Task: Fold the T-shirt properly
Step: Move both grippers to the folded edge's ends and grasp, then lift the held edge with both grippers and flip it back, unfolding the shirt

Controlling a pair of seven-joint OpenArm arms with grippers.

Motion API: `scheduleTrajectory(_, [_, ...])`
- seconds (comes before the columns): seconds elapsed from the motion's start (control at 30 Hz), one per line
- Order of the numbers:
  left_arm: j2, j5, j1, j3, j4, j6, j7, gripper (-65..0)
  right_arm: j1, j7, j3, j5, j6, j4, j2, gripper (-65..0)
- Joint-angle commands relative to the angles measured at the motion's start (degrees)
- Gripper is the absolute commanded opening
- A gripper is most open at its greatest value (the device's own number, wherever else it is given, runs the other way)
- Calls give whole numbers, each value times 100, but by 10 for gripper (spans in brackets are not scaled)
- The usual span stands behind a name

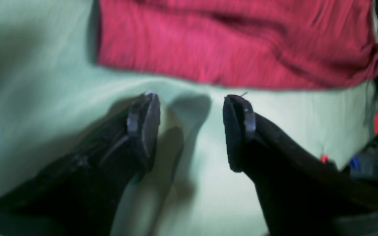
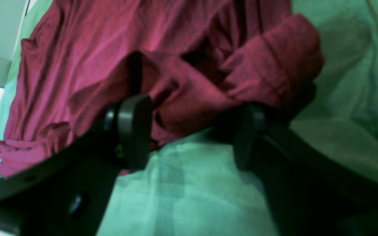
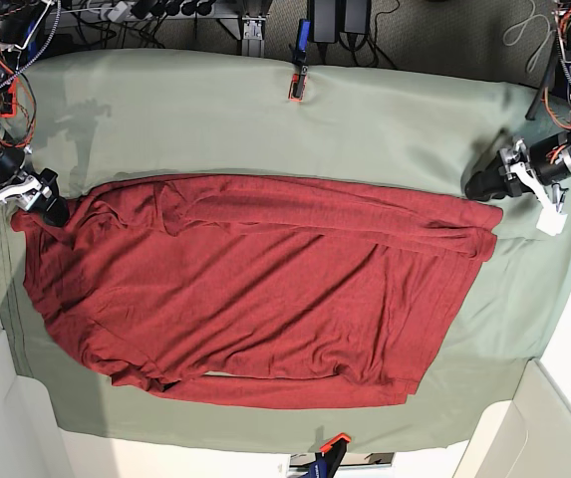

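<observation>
- The T-shirt (image 3: pixel 255 289) lies spread out in the middle of the table cloth (image 3: pixel 265 110), which covers the worktop.
- In the base view, the right end effector (image 3: pixel 51 207) sits at the shirt's left corner.
- The left end effector (image 3: pixel 482 185) sits just beside the shirt's right corner.

Sage-green table cloth (image 3: pixel 215 110), orange clamps (image 3: pixel 297 88)

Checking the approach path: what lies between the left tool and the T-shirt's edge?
Only bare sage-green table cloth. In the left wrist view the open left tool hovers just short of the T-shirt, with nothing else in that strip.
</observation>
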Motion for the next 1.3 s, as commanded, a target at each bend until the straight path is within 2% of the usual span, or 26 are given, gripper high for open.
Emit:
scheduleTrajectory(0.0, [-4,177,-103,-26,35,-3,-13,-304,87,22,26,61,42,52,92,-275])
scheduleTrajectory(0.33, [66,315,-398,-282,37,-3,-59,-304,87,-83,26,66,44,52,142,-275])
scheduleTrajectory(0.6, [232,822,-413,-282,37,-3,-562,-304,122,-87,26,122,46,52,151,-275])
scheduleTrajectory(0.9, [415,837,-723,-282,37,-3,-522,-304,225,-79,26,118,44,52,142,-275])
scheduleTrajectory(1.17, [448,1137,-787,-282,37,-3,-566,-307,540,-72,-17,-66,44,-125,118,-275])
scheduleTrajectory(1.2, [448,1207,-785,-282,37,-2,-599,-315,562,-44,-42,-74,44,-173,120,-275])
scheduleTrajectory(1.27, [450,1268,-785,-282,37,-3,-612,-376,614,-20,-72,-74,42,-302,118,-275])
